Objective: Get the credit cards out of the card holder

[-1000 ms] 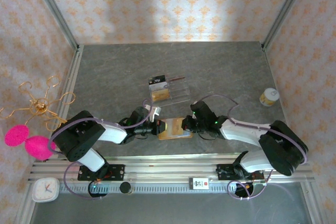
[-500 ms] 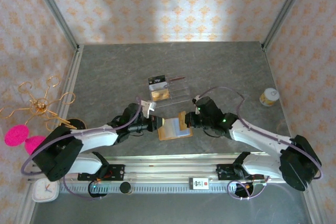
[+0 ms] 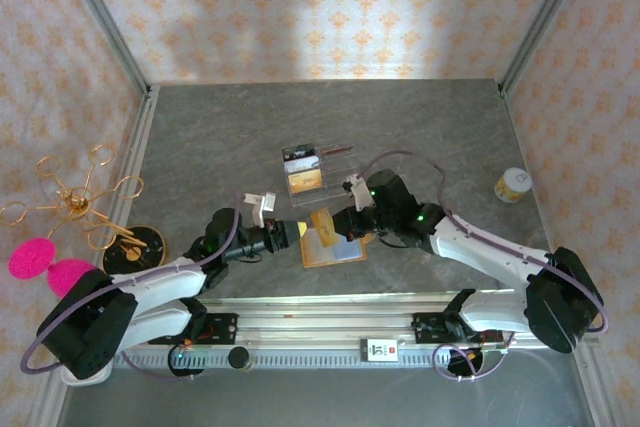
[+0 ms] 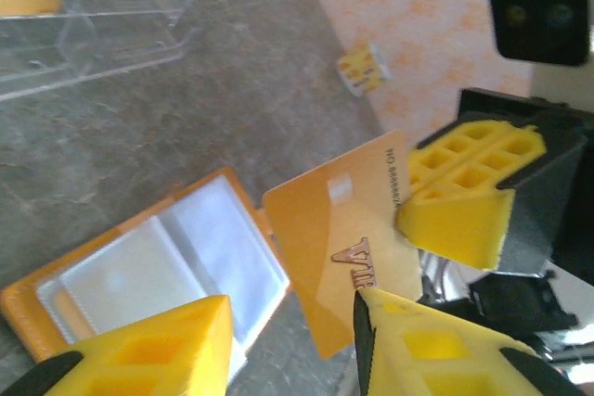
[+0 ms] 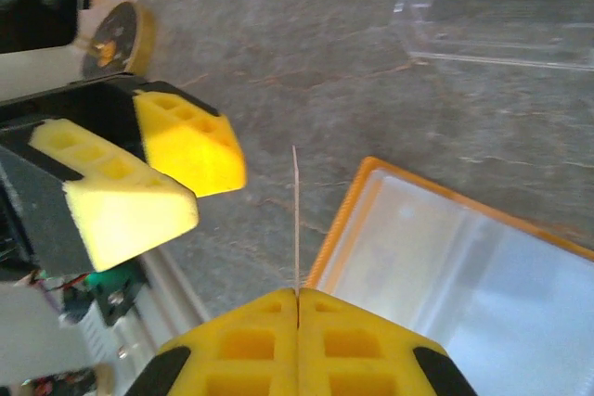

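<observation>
Backing off leftward, left gripper (image 3: 283,237) now stands spread, clear of the credit card (image 3: 322,224). Right gripper (image 3: 342,227) pinches that card above the open card holder (image 3: 340,253), lower centre. Left wrist: card tilted mid-frame, holder lower left. Right wrist: card edge-on between pressed-together fingers (image 5: 251,331).

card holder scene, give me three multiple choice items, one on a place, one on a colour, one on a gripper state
1. Where does the card holder lie?
A) middle of the table, toward its near edge
B) far left corner
C) far right corner

2. What colour is the credit card pinched in the right gripper?
A) blue
B) orange-yellow
C) green

3. How is the left gripper?
A) shut on the credit card
B) shut on the card holder
C) open, holding nothing

Answers:
1 A, the top view shows it low and central.
2 B, the left wrist view shows its orange-yellow face.
3 C, its jaws stand wide apart, gripping nothing.
</observation>
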